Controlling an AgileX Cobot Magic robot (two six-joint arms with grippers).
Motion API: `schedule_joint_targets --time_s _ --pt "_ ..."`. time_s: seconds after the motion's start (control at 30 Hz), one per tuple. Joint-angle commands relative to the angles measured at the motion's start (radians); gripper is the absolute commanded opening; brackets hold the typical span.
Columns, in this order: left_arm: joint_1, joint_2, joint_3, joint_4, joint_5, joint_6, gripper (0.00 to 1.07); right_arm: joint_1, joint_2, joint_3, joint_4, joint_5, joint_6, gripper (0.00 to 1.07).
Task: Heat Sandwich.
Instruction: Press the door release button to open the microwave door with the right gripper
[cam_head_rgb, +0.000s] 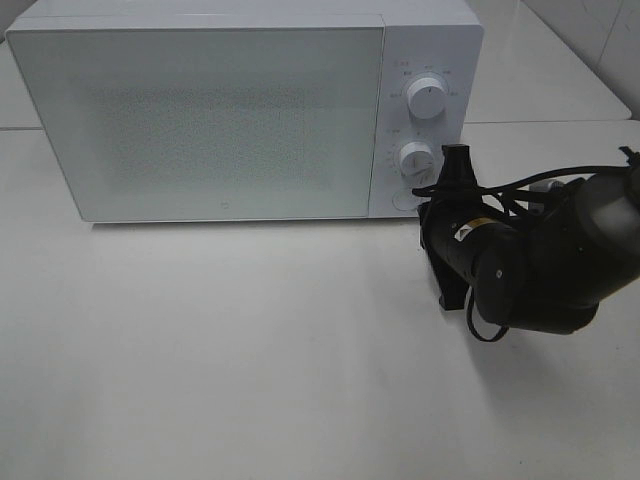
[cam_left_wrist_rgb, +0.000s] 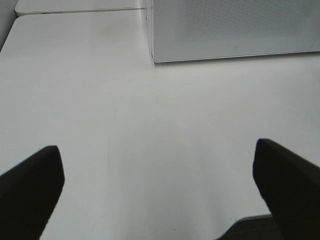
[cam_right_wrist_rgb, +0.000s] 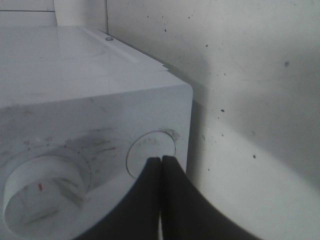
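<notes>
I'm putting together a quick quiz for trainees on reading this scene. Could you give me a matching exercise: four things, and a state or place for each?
Things:
1. left gripper
2. right gripper
3. microwave door
4. round button

States or places:
A. closed flat, frosted white front
B. jaws wide apart above the table
C. lowest on the control panel
D. jaws shut, tips at the button

Pairs: 1-B, 2-D, 3-A, 4-C
</notes>
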Motion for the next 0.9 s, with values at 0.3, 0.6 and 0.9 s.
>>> schedule_joint_targets --time_s 0.3,0.6,0.9 --pt "0.0 -0.017 0.001 -0.001 -0.013 -0.005 0.98 -0.019 0.088 -0.147 0.003 0.057 -0.022 0.0" --pt "0.0 -0.017 0.001 -0.001 -0.013 -0.005 0.98 -0.019 0.105 -0.174 0.058 0.004 -0.091 0.0" --pt "0.0 -0.017 0.001 -0.001 -0.013 -0.005 0.98 -0.019 0.105 -0.174 0.07 -0.072 -0.04 0.0"
